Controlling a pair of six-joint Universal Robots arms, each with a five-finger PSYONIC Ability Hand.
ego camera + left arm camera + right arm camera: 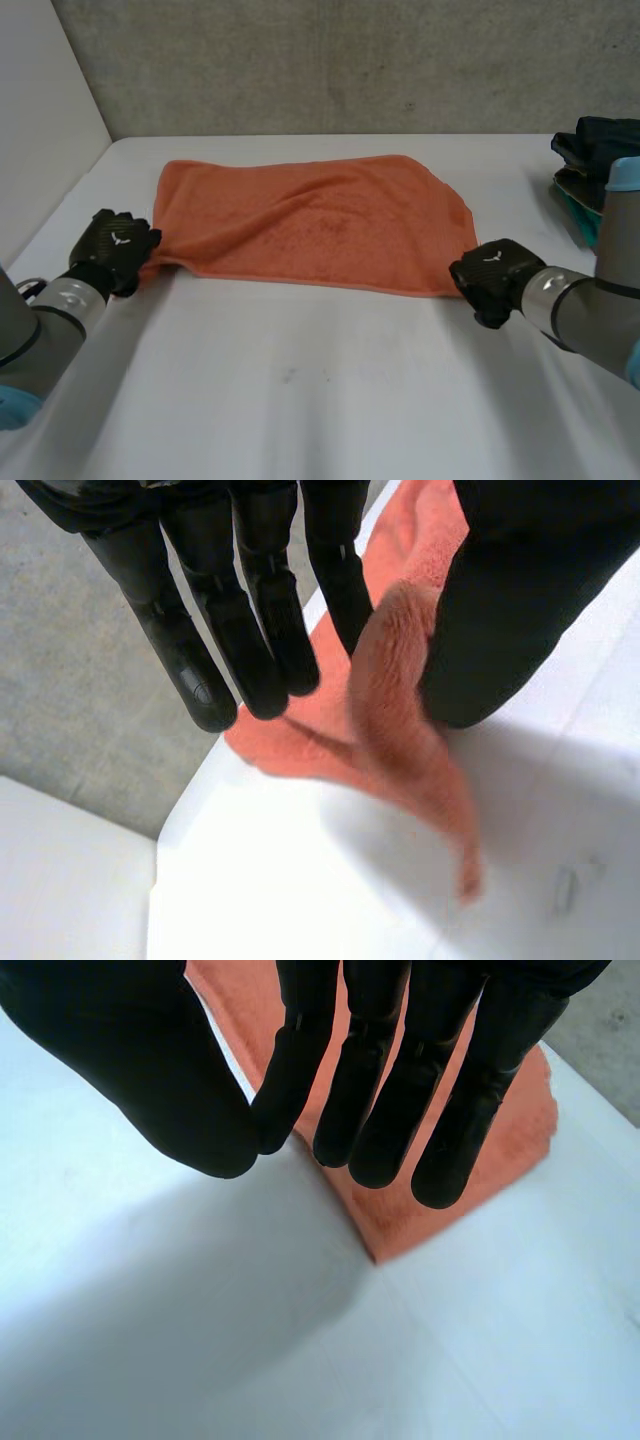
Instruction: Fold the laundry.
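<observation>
**Orange towel (310, 220) ready for a fold**

The towel lies spread across the far middle of the table (320, 400). The left hand (118, 245) pinches its near left corner between thumb and straight fingers. The right hand (490, 275) rests at the near right corner; it grips nothing. Lift both corners evenly towards the far edge. Clothes (590, 150) piled far right stand clear.

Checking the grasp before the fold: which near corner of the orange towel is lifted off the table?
The corner in the left hand, pinched up between thumb and fingers; the corner by the right hand lies flat.
</observation>
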